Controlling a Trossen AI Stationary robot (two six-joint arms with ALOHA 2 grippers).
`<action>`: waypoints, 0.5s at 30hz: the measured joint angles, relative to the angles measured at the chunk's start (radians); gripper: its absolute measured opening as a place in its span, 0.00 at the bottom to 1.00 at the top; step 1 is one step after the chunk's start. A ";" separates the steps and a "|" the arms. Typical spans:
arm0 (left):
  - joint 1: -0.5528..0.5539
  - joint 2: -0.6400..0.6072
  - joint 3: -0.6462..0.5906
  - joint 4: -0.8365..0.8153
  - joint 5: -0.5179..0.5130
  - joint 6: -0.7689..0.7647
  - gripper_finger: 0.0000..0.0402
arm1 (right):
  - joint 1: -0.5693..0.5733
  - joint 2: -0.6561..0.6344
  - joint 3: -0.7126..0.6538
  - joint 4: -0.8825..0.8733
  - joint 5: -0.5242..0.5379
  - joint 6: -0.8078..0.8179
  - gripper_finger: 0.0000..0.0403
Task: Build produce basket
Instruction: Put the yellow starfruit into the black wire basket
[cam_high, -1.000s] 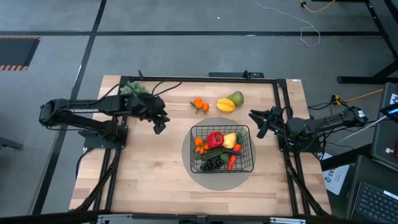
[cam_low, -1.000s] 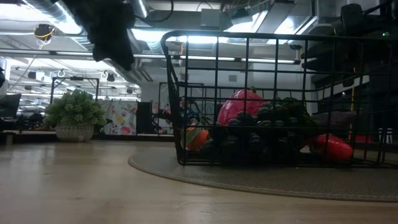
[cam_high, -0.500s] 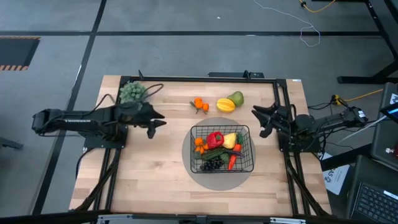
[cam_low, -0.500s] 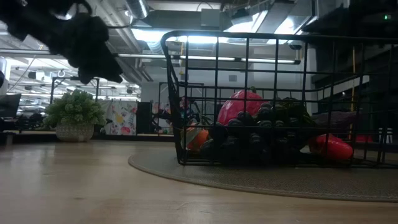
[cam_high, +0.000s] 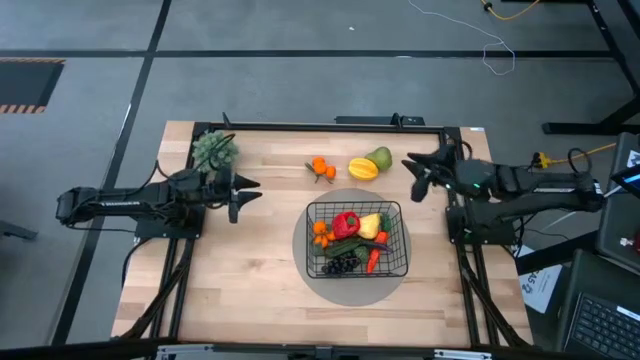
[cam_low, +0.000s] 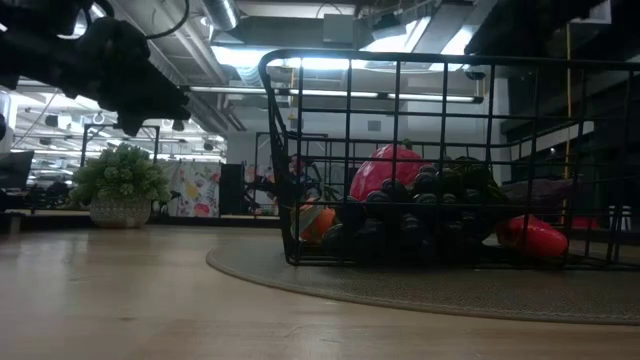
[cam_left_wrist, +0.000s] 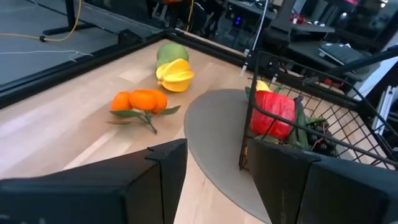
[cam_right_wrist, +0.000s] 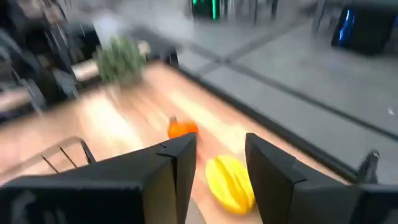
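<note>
**Basket Part Filled, Three Pieces Outside**

Sitting on a grey disc (cam_high: 352, 285) toward the near middle of the table (cam_high: 250, 290), the basket (cam_high: 357, 240) holds most of the produce: dark grapes (cam_high: 344, 264) at its near edge, a red pepper (cam_high: 346, 223) and a yellow fruit (cam_high: 369, 226) farther back, an orange cluster (cam_high: 320, 232) at its left side, and a small orange-red piece (cam_high: 373, 260) at the right. In the low view the grapes (cam_low: 420, 205) lie in front of the pepper (cam_low: 388, 167) behind the wire.

Level with the basket's far rim, the left gripper (cam_high: 238, 192) hovers above bare wood to its left, fingers spread, nothing between them. The right gripper (cam_high: 418, 174) hangs off the basket's far right corner, fingers also parted and empty.

Beyond the disc, three pieces lie on the wood: an orange cluster with leaves (cam_high: 321, 169), a yellow ribbed fruit (cam_high: 362, 169) and a green fruit (cam_high: 380, 157) touching it. A small potted plant (cam_high: 214, 149) stands at the far left corner.
</note>
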 joint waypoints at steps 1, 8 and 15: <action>0.000 0.000 0.000 0.000 -0.001 0.003 0.39 | -0.037 0.041 0.040 -0.047 -0.044 0.008 0.33; 0.000 0.000 0.000 -0.001 -0.001 0.008 0.39 | -0.311 0.357 0.287 -0.279 -0.348 -0.041 0.33; 0.000 0.000 0.000 -0.009 -0.001 0.010 0.39 | -0.463 0.632 0.382 -0.237 -0.573 -0.227 0.33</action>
